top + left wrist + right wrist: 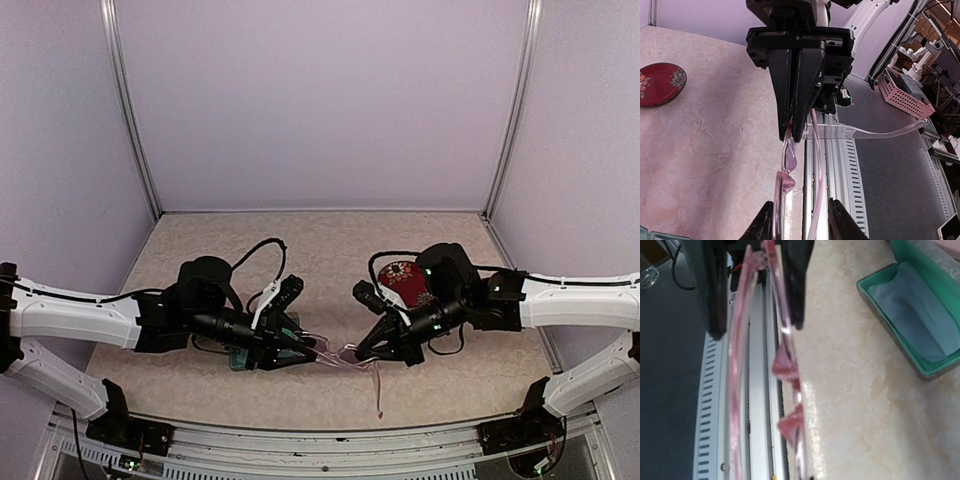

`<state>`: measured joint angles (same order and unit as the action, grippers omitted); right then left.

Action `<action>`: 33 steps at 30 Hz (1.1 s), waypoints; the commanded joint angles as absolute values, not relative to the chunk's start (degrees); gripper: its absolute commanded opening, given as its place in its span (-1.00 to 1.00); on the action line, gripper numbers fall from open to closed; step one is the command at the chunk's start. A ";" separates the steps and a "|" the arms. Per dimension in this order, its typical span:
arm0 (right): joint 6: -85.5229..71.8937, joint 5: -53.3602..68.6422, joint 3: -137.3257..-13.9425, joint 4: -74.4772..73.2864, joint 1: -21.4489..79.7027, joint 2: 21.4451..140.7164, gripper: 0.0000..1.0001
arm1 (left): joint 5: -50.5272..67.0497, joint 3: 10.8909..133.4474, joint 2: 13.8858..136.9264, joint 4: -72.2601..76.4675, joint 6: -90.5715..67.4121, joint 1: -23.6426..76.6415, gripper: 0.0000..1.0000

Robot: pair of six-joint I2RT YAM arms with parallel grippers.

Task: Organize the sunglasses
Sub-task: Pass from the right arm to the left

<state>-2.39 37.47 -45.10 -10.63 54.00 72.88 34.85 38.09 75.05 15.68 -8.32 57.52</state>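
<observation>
Okay, right fingers [785,100] are pinching the pale pink sunglasses [788,165], left fingers [764,225] are straddling them spread, and should be squeezing gently, centred, not twisting them.

- Beige, marbled tabletop [330,240].
- A red flowered plate [400,280] lies flat just behind the right hand [362,350].
- An open teal case [875,295], a pale-blue cloth [920,305] inside, sits close behind the left hand [312,350].
</observation>
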 commanded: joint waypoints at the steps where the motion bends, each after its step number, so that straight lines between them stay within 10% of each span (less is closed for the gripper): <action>1: -2.04 38.74 -45.42 -9.09 54.59 73.65 -1.00 | 37.39 39.52 75.94 18.18 -9.13 57.13 -0.36; 13: -3.12 38.07 -43.71 -7.52 54.46 72.85 -0.94 | 39.07 38.85 77.13 18.62 -9.93 57.09 -0.59; 33: -7.41 43.00 -36.68 -0.34 52.49 68.52 -0.20 | 40.46 36.11 77.14 18.46 -7.40 56.60 -0.65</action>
